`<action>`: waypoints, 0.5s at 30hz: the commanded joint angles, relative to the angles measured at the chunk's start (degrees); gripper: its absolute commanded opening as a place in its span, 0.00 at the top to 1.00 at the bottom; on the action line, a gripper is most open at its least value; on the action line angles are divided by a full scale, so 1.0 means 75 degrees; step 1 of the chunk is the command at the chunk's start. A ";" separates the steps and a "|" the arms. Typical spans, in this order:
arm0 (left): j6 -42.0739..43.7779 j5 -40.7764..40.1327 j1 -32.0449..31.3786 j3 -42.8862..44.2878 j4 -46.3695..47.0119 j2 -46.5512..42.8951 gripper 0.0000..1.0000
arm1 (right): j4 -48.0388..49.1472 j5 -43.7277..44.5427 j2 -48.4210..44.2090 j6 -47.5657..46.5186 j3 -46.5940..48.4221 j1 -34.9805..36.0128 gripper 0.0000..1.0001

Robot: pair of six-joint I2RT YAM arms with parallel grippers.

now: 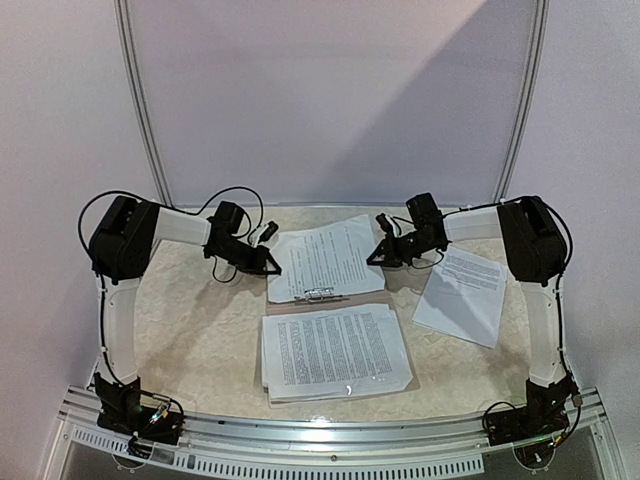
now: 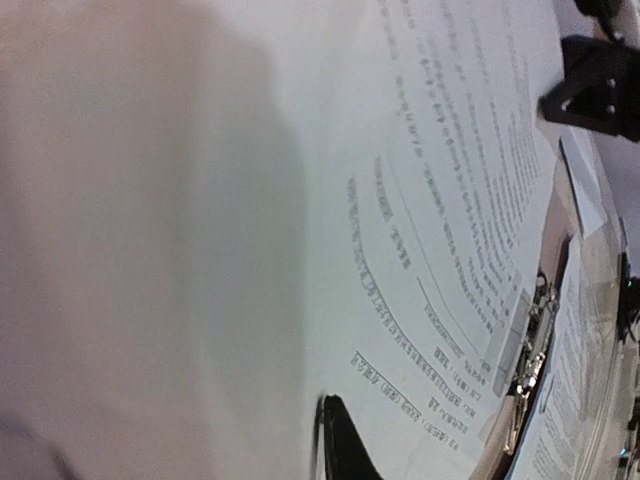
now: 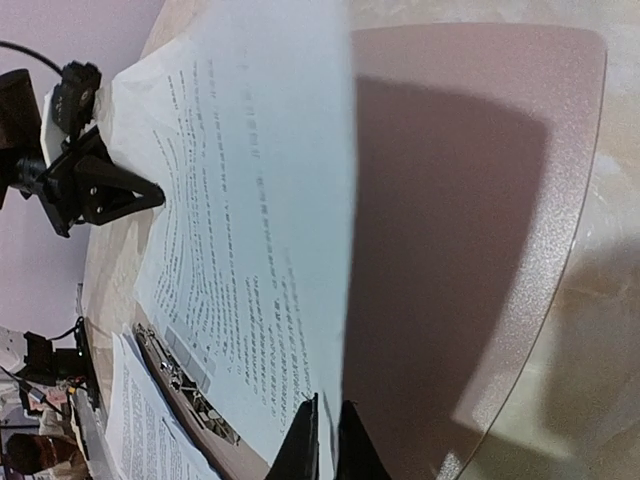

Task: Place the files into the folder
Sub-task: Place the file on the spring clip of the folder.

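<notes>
Tan-brown folder (image 1: 392, 300) lies open approx. mid-surface (image 1: 190, 330), w/ a metal clip (image 1: 318, 293) at its centre line. The near half carries a stack of printed files (image 1: 335, 352), lying flat, edges a bit uneven. Over the far half a lone sheet (image 1: 325, 262) of printed text hangs btwn both arms, tilted, its near edge down by the clip.

Left tool (image 1: 272, 265) is at that paper's left edge. Its wrist view shows only one dark finger (image 2: 340, 445) against the paper, the other hidden behind it, so the jaws look pinched on the lone sheet w/ no gap to see. Right tool (image 1: 376, 256) is at the right edge. Its wrist view shows both fingertips (image 3: 305, 445) nearly together w/ the paper edge btwn them, i.e. clamped on the same sheet.

Beneath, the folder's far flap shows pinkish w/ a rounded corner. Some spare sheets (image 1: 462, 292), also printed, lie on the surface right of the folder, apart from it, near the right arm.
</notes>
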 commanded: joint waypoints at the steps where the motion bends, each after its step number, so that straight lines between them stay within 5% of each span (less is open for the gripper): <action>1: 0.0087 -0.0157 -0.0061 -0.0134 -0.0251 -0.0248 0.81 | -0.0175 0.0346 0.0158 0.0023 0.0182 -0.0051 0.89; 4: 0.0046 -0.0601 -0.0027 -0.0292 -0.0212 -0.0485 0.65 | -0.0490 0.0827 0.0101 -0.0069 0.0315 -0.0052 0.61; 7: -0.0029 -0.0913 -0.0014 -0.0476 -0.0074 -0.0823 0.49 | -0.0736 0.1160 0.0059 -0.0165 0.0479 -0.0050 0.43; 11: 0.0114 -0.1150 -0.0038 -0.0349 -0.0144 -0.0989 0.28 | -0.1063 0.1667 0.0024 -0.0186 0.0602 -0.0048 0.44; 15: 0.0387 -0.1554 -0.0023 -0.0095 -0.0357 -0.0903 0.26 | -0.1058 0.1458 -0.0081 -0.0107 0.0527 -0.0050 0.50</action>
